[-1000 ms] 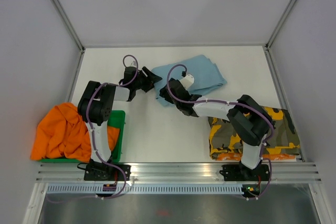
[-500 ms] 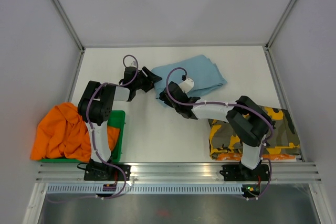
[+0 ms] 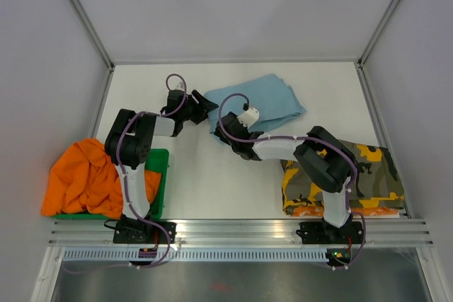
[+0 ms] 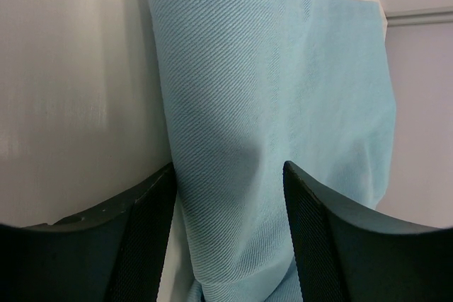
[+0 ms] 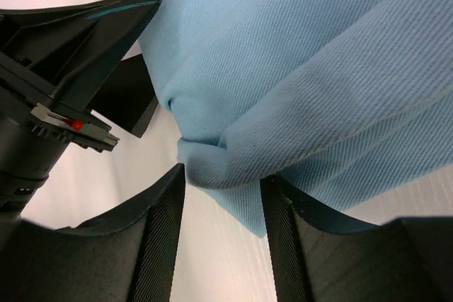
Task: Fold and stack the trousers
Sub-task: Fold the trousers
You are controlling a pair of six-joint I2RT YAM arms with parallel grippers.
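Observation:
The light-blue trousers [image 3: 263,100] lie folded at the back middle of the table. My left gripper [image 3: 205,106] is at their left edge; in the left wrist view its jaws stand open astride a raised fold of blue cloth [image 4: 283,76], with a strip of table showing beside the left finger [image 4: 145,235]. My right gripper [image 3: 221,131] is at the near left corner of the trousers. Its jaws are open, and the bunched corner [image 5: 212,160] lies between the tips. The camouflage trousers [image 3: 368,175] lie folded at the right. The orange trousers [image 3: 81,178] are heaped at the left.
A green tray [image 3: 161,171] sits under the orange heap by the left arm's base. The left gripper's black body [image 5: 78,40] shows close by in the right wrist view. White walls and metal rails close in the table on three sides.
My right gripper has come down at the near left corner of the blue trousers, its jaws narrowing slightly. The left arm has stayed put.

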